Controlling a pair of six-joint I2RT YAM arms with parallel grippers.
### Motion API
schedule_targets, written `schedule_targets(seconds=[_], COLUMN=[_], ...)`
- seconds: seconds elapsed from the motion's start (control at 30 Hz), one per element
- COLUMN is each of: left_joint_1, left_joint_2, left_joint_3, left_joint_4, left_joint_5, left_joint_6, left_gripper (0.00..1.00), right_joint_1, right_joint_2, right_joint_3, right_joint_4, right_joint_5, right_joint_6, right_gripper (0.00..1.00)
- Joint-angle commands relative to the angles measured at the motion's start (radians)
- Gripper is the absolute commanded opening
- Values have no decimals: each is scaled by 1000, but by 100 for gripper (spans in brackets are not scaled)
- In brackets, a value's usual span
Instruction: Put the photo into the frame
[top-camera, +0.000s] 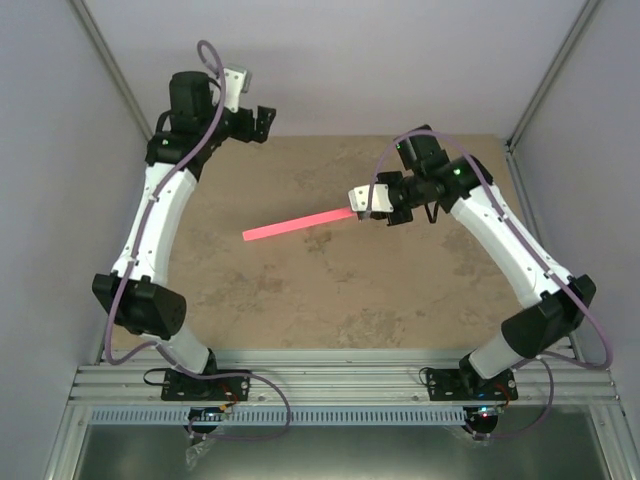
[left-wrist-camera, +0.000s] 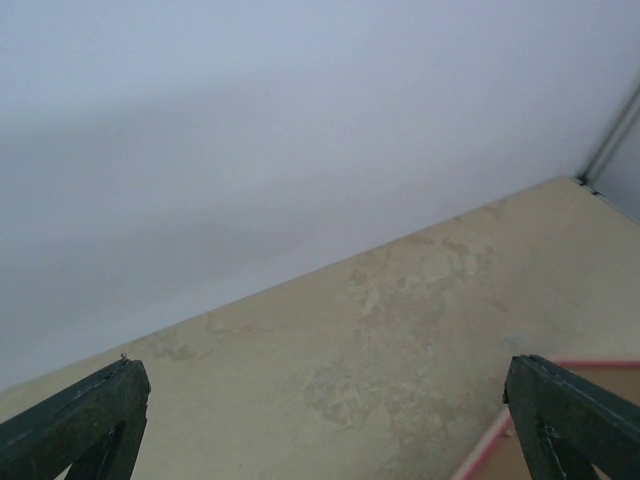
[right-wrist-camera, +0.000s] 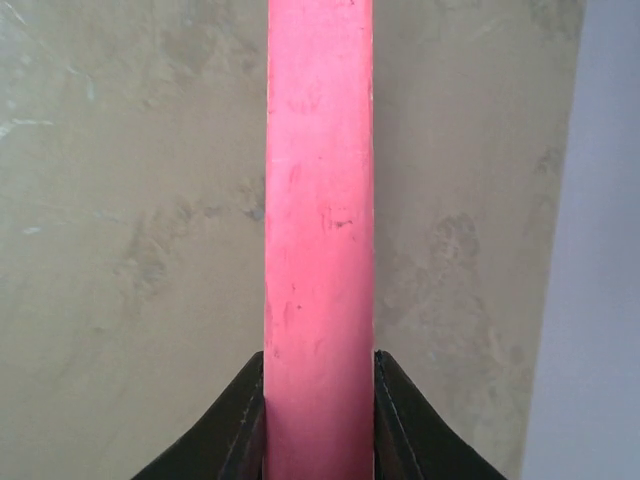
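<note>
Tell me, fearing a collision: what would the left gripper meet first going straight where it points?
Probably the bare table near the back wall, though depth is unclear. The left gripper is open; the frame sits off to one side.

No readable text, labels, brand marks, numbers or signs in the top, left wrist or right wrist views.

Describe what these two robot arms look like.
The left arm and right arm have white link shells and black joint housings. A lilac cable loops along each. A green light glows by the right wrist. The left tool and right tool have dark wedge-shaped fingers.
</note>
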Motion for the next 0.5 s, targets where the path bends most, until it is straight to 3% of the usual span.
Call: schedule_targets(seconds=[0.0, 0.2, 0.47], left_joint_1=[23, 44, 56], left_joint_2=[-57, -129, -181], left_joint_3=[-112, -231, -320], left_joint_4=[150, 216, 231], left_joint_5=[-110, -154, -165], left_joint_6=[-82, -135, -151], left_gripper=[99, 99, 99], right_joint_1=[3, 3, 5], right_joint_2=[58, -10, -34], right_joint_3=[164, 147, 123], right_joint_4=[-332, -336, -335], right_joint_5=[-138, -185, -398], right_joint_6=[132, 224, 417], right_gripper=[1, 1, 0])
